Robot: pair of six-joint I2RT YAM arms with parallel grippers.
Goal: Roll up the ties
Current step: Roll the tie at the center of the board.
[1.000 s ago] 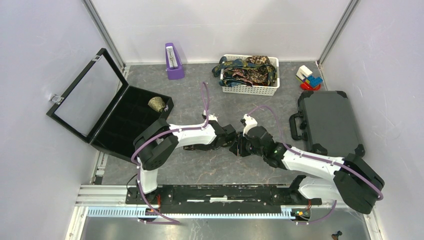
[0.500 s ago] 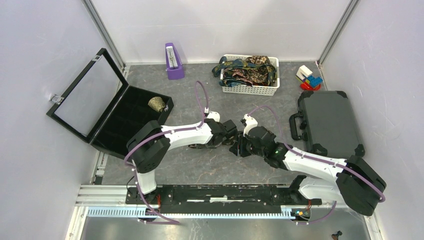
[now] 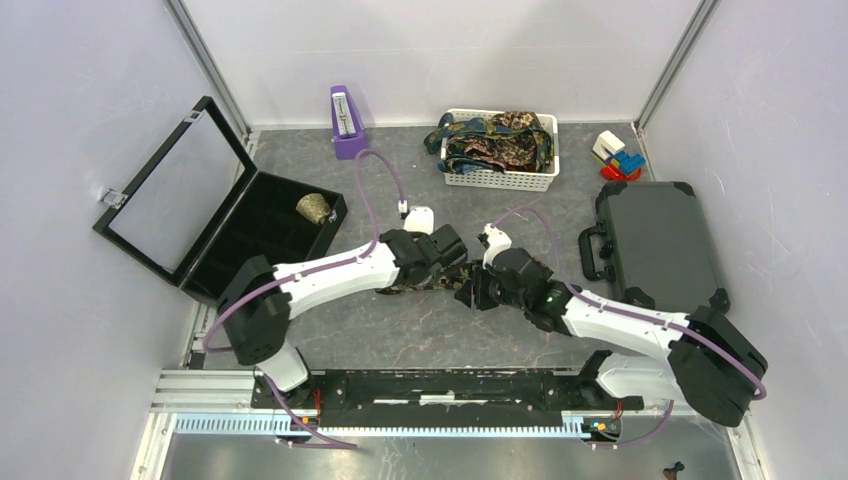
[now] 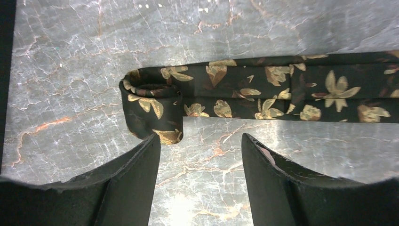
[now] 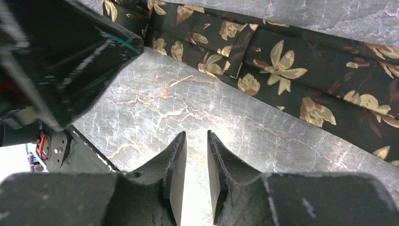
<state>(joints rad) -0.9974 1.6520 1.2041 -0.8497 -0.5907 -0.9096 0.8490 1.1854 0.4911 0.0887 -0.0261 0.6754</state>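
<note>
A dark tie with gold flowers point(image 4: 282, 89) lies flat across the marble table. Its left end is curled into a small roll point(image 4: 150, 101). My left gripper point(image 4: 200, 143) is open and empty just in front of the roll, and its left finger point(image 4: 136, 165) is well above the table. My right gripper point(image 5: 196, 141) hovers over bare table beside the flat part of the tie point(image 5: 301, 80). Its jaws stand a narrow gap apart with nothing between them. In the top view both grippers, left point(image 3: 452, 272) and right point(image 3: 468, 292), meet over the tie point(image 3: 412, 288).
A white basket point(image 3: 500, 180) with more ties point(image 3: 495, 140) stands at the back. An open black box point(image 3: 250, 245) at the left holds a rolled tie point(image 3: 314, 208). There is a purple metronome point(image 3: 347, 122), a grey case point(image 3: 655, 245) at the right and toy blocks point(image 3: 618, 155).
My left arm has swung its elbow out to the left and its gripper has shifted slightly back and right along the tie. The right arm has barely moved.
</note>
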